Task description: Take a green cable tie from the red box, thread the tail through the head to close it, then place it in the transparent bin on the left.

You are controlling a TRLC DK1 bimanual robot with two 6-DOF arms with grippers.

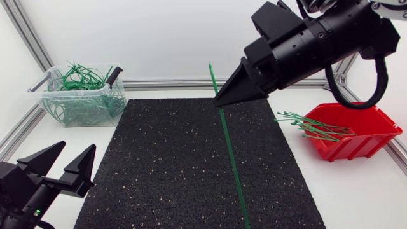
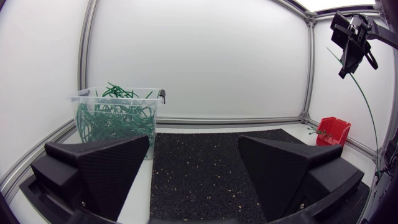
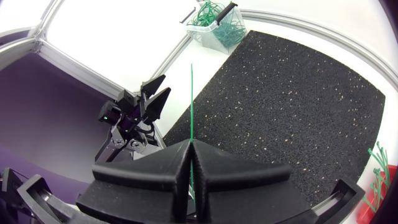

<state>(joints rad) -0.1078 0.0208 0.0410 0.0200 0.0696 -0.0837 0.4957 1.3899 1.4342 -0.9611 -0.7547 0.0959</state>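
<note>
My right gripper (image 1: 224, 97) hangs high over the far middle of the mat, shut on a long straight green cable tie (image 1: 230, 159) that runs through its tips with both ends free. The right wrist view has the tie (image 3: 191, 99) sticking out ahead of the closed fingers (image 3: 205, 165). The red box (image 1: 359, 135) at the right holds more green ties (image 1: 308, 125), several poking over its rim. At the far left stands the transparent bin (image 1: 51, 102), full of looped green ties. My left gripper (image 1: 75, 156) sits open and empty at the near left, away from the tie.
A black speckled mat (image 1: 178, 172) covers the middle of the white table. Aluminium frame rails (image 1: 165, 83) run along the far edge and the sides. In the left wrist view the bin (image 2: 118, 118) lies ahead of the left finger and the red box (image 2: 334, 130) far ahead to the right.
</note>
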